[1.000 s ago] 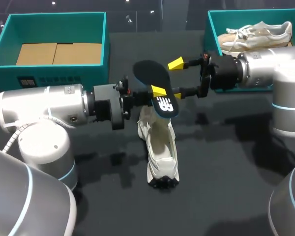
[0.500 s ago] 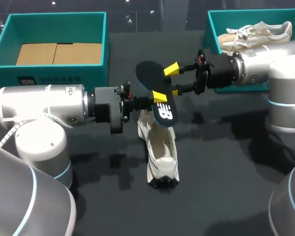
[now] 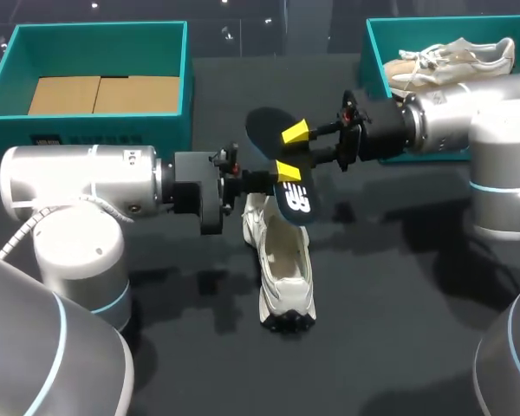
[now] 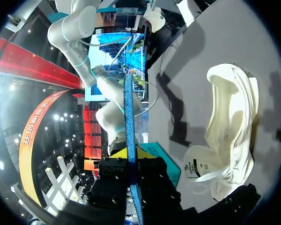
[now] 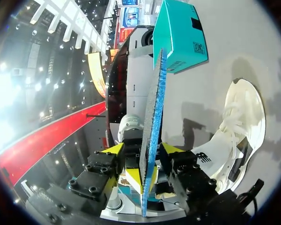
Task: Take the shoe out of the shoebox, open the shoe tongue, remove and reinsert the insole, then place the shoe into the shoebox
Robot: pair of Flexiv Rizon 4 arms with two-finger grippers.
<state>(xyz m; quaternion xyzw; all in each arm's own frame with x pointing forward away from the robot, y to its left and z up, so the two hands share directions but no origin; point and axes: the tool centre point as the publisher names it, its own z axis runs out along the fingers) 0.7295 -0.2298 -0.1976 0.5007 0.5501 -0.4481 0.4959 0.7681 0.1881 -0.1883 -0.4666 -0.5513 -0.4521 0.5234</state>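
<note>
A dark insole (image 3: 282, 163) hangs in the air above the toe end of a white shoe (image 3: 282, 260), which lies on the black table with its opening up. My left gripper (image 3: 258, 179) is shut on the insole's near edge; in the left wrist view the insole (image 4: 128, 112) stands edge-on out of that gripper (image 4: 131, 161), with the shoe (image 4: 229, 136) beside it. My right gripper (image 3: 291, 152) straddles the insole from the other side, one yellow tip on each face. In the right wrist view the insole (image 5: 152, 126) stands between its fingers (image 5: 141, 149), with small gaps showing.
A teal box (image 3: 186, 78) lined with cardboard stands at the back left. Another teal box (image 3: 374, 52) at the back right holds one pale shoe (image 3: 451, 59). The left box (image 5: 180, 35) also shows beyond the insole in the right wrist view.
My right gripper has moved left onto the insole and its fingers have narrowed around it. The left arm has carried the insole slightly to the right.
</note>
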